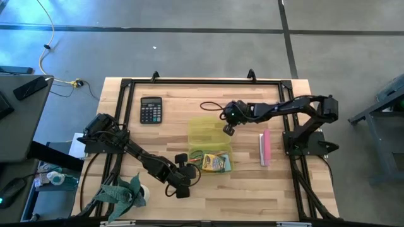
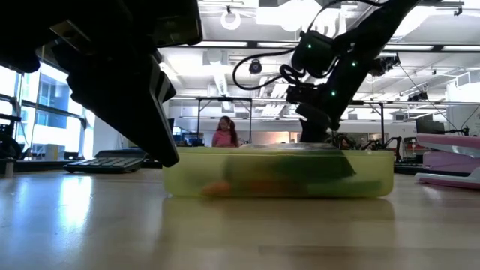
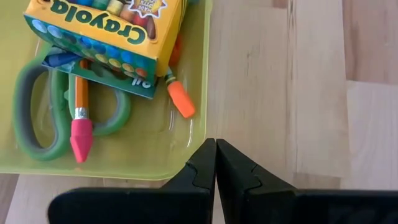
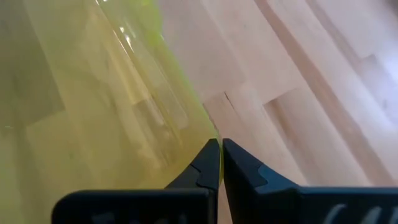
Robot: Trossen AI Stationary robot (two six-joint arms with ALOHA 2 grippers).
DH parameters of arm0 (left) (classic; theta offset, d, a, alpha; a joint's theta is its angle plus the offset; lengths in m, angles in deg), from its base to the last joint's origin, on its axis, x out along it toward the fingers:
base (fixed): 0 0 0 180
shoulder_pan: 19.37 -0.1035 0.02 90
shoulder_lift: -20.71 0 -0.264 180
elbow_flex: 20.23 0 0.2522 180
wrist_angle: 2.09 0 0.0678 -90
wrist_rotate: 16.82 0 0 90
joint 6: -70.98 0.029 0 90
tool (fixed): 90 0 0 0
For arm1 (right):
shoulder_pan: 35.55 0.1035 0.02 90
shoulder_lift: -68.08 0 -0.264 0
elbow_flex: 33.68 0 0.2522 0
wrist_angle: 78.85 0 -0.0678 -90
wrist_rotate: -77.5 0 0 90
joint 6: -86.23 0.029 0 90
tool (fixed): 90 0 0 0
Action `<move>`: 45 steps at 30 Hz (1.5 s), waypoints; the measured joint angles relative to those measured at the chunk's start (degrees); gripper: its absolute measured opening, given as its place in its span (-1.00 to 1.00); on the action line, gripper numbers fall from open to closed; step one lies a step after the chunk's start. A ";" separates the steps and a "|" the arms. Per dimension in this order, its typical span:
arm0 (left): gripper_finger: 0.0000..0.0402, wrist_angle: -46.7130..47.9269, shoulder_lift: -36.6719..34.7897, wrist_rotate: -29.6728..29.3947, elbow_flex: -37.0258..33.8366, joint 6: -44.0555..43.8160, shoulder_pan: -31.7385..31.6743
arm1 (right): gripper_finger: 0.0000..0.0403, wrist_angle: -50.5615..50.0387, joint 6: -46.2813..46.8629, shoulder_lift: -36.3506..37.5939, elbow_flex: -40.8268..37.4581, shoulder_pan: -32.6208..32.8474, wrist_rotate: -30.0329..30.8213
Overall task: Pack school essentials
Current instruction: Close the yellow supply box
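The crayon box (image 3: 106,31) lies on the green scissors (image 3: 37,112) in my yellow case (image 1: 209,146), mid-frame. Left gripper: jaws clenched, empty; right gripper: jaws clenched on the edge of the case's lid.

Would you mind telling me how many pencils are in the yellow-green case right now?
2 visible. One orange pencil with a pink eraser lies across the green-handled scissors; a green pencil with an orange eraser pokes from under the Crayola box. More could be hidden beneath it.

On the table (image 1: 252,189), the open yellow-green case (image 1: 209,146) is holding a crayon pack (image 1: 216,162); the left claw (image 1: 189,165) is sitting beside it, the right claw (image 1: 227,129) over its lid.
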 joint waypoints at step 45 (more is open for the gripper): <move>-1.00 7.32 -2.83 4.84 -0.02 -1.49 -0.02 | -0.98 -0.40 1.60 0.37 0.00 10.74 20.12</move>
